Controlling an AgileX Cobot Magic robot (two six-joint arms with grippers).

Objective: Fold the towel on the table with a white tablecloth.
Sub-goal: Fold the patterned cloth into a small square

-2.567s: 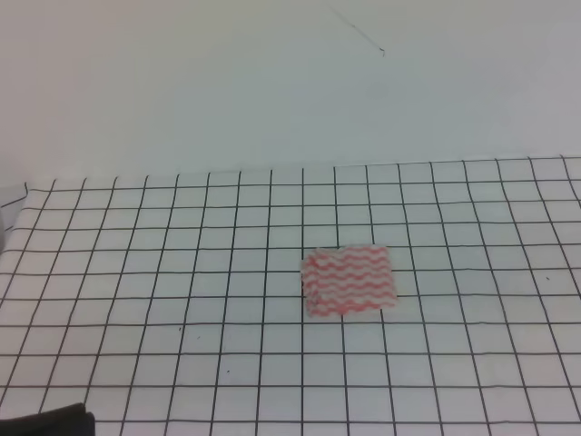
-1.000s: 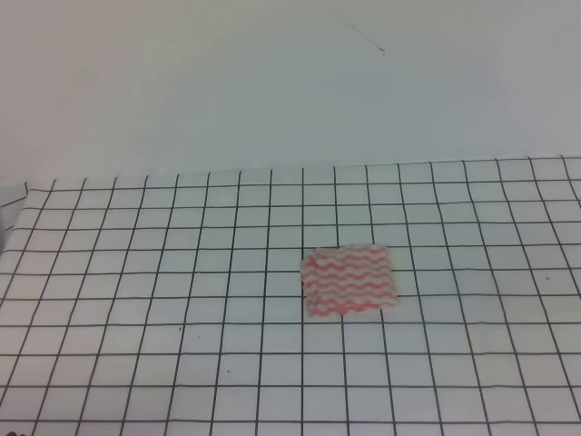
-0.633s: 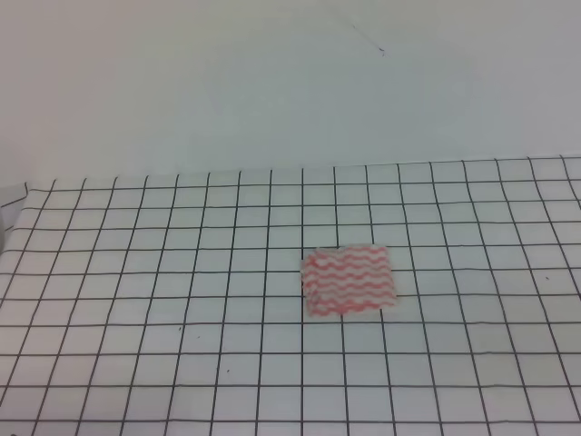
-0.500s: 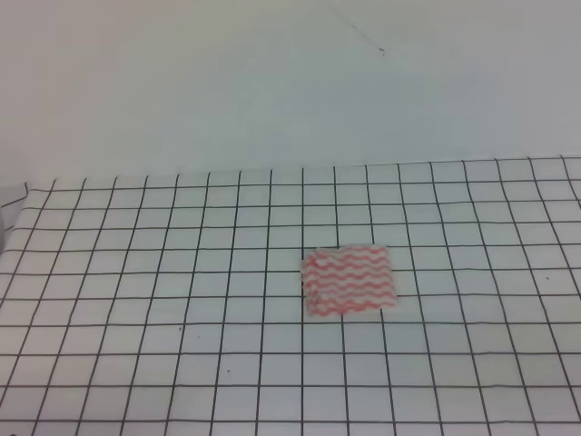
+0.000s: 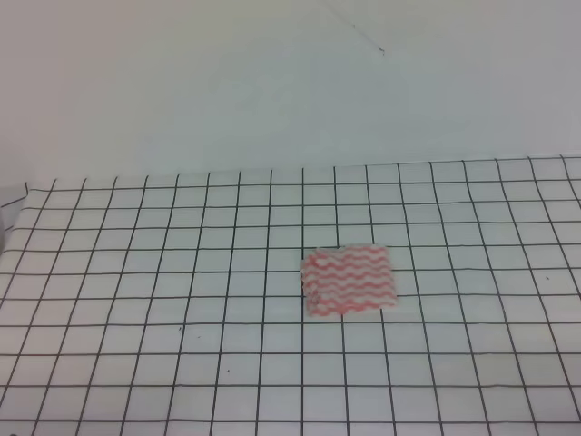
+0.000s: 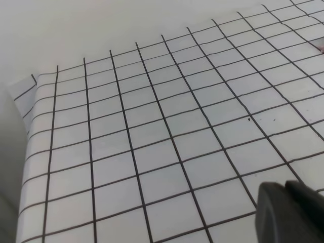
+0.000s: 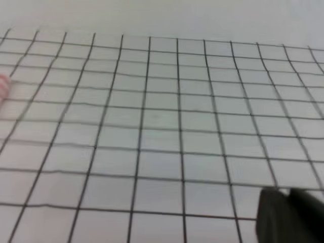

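The towel (image 5: 349,280), striped red-pink and white in waves, lies flat as a small rectangle just right of centre on the table with a white tablecloth (image 5: 182,300). A layered edge shows along its left side. Slivers of pink mark the towel (image 7: 2,86) at the left edge of the right wrist view and the towel (image 6: 322,48) at the right edge of the left wrist view. Neither gripper appears in the exterior high view. Only a dark finger (image 6: 288,212) shows at the bottom right of the left wrist view, and a similar dark finger (image 7: 288,215) in the right wrist view. Both hang over bare grid cloth, far from the towel.
The gridded cloth ends at a plain pale wall (image 5: 272,91) behind. The table's left corner (image 6: 30,81) drops off in the left wrist view.
A dark part of the left arm at the bottom left of the exterior high view has withdrawn out of frame. The towel has not moved.
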